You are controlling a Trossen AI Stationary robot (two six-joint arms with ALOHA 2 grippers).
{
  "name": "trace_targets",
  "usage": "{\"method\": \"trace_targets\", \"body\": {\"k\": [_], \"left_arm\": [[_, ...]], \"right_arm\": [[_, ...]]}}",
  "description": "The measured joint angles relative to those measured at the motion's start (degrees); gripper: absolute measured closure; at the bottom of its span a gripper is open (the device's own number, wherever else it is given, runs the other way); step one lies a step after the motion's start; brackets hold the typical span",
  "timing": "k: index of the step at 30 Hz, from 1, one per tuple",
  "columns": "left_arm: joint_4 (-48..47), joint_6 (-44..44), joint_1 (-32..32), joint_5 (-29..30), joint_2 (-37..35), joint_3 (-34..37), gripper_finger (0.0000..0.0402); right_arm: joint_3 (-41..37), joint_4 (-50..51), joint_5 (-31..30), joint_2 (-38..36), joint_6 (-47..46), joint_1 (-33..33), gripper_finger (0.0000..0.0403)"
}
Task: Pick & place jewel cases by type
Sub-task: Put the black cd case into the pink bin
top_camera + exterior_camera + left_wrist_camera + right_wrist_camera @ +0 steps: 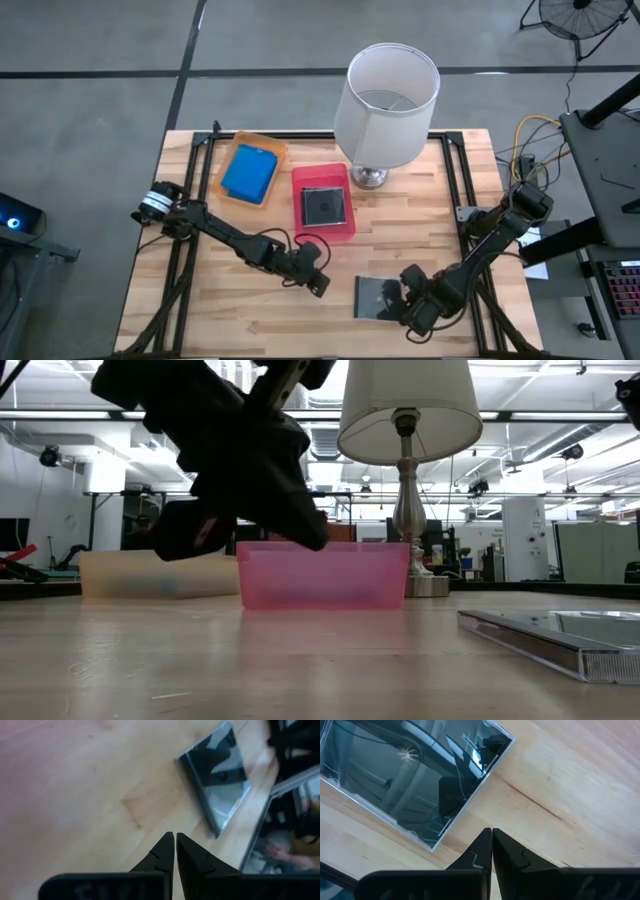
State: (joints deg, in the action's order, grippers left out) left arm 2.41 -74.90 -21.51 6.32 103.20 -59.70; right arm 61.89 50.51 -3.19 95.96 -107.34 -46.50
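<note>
Dark square jewel case (377,298) flat on table (200,300) near front edge, edges roughly square to table, beside right gripper (412,312), fingers closed, empty. Left gripper (318,283) closed, empty, mid-table. Blue case (249,174) in orange tray (229,152), long axis tilted; dark case (325,206) in pink tray (322,232).

The left arm reaches from the table's left edge toward the middle, its left gripper (318,283) low over the wood with its 2 fingers (165,851) pressed together, holding nothing. The right arm comes in from the right edge, bent toward the front; the right gripper (408,311) also has its fingers (482,847) closed and empty.
</note>
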Motion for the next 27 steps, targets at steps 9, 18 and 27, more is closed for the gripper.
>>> {"method": "trace_targets", "body": {"k": [9, 18, 27], "left_arm": [[0.7, -5.2, -1.5, 4.0, 0.0, 0.0, 0.04], [0.6, -7.3, -3.9, 6.5, 0.0, 0.2, 0.0378], [0.5, -11.5, -4.8, 7.3, 0.0, 2.0, 0.0326]], "right_arm": [[0.0, 0.1, 0.0, 0.0, -0.1, 0.0, 0.0394], [0.3, 0.0, 0.2, 0.0, -0.5, -0.1, 0.0394], [0.3, -0.2, 0.2, 0.0, 4.6, -0.6, 0.0394]]}}
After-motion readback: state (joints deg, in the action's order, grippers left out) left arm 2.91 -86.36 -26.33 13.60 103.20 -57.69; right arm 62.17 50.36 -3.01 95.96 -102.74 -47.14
